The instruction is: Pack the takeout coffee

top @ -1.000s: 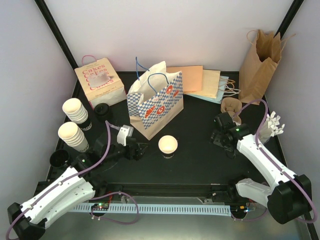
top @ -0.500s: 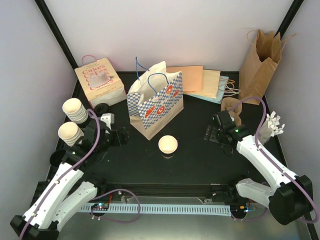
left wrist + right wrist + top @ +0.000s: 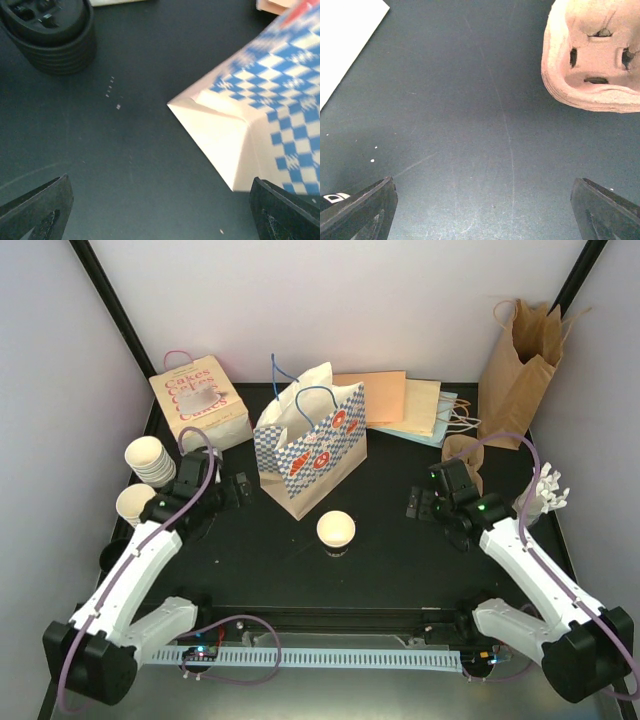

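One cream-white ribbed cup (image 3: 336, 531) stands open-topped alone in the middle of the black mat. Two stacks of the same cups (image 3: 150, 460) (image 3: 133, 504) stand at the left edge. A stack of black lids (image 3: 50, 35) fills the top left of the left wrist view. My left gripper (image 3: 232, 490) (image 3: 167, 210) is open over bare mat, between the lids and the corner of the blue checked bag (image 3: 310, 445) (image 3: 280, 100). My right gripper (image 3: 420, 505) (image 3: 485, 210) is open over bare mat, just short of the brown pulp cup carrier (image 3: 595, 55) (image 3: 462, 452).
A "Cakes" box (image 3: 200, 400) sits at the back left. Flat paper bags (image 3: 400, 405) lie at the back. A tall brown paper bag (image 3: 520, 365) stands at the back right. More black lids (image 3: 115, 558) sit at the near left. A white plastic bundle (image 3: 548, 490) lies right.
My left arm has swung away from the lone cup, back and to the left toward the lids. The right gripper has shifted slightly left and stays open.
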Robot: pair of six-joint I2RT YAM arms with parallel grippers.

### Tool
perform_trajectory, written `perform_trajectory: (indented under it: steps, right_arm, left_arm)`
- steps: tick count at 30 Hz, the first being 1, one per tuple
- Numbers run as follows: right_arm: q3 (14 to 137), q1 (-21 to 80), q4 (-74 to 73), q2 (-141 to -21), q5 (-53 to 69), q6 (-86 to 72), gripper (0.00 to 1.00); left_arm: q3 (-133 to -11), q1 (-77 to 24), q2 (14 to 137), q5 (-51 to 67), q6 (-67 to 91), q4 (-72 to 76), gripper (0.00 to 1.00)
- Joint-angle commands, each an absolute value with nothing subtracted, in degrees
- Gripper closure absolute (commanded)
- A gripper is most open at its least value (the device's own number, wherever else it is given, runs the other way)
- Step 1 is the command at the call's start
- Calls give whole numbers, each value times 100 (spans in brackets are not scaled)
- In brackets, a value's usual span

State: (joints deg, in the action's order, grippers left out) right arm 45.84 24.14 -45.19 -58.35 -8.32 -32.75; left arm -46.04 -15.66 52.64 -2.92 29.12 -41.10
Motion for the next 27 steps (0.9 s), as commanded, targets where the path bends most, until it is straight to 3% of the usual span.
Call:
perform_trajectory:
  steps: [1,12,27]
  right_arm:
    - [4670,2448,-4353,-5657,-573,-3008,2]
    - [4746,2448,-4243,-5564,-156,-2752,2]
    - [4666,2446,-4159,-5427,-43,-2712,1]
  left_arm:
    - [-5128,-1380,5766,-927,2992,-3899,1]
    - [-6143,-506,7385,-819,3000,-3984,1]
    - [-7569,-379,9122,-1012,2933,-4841,1]
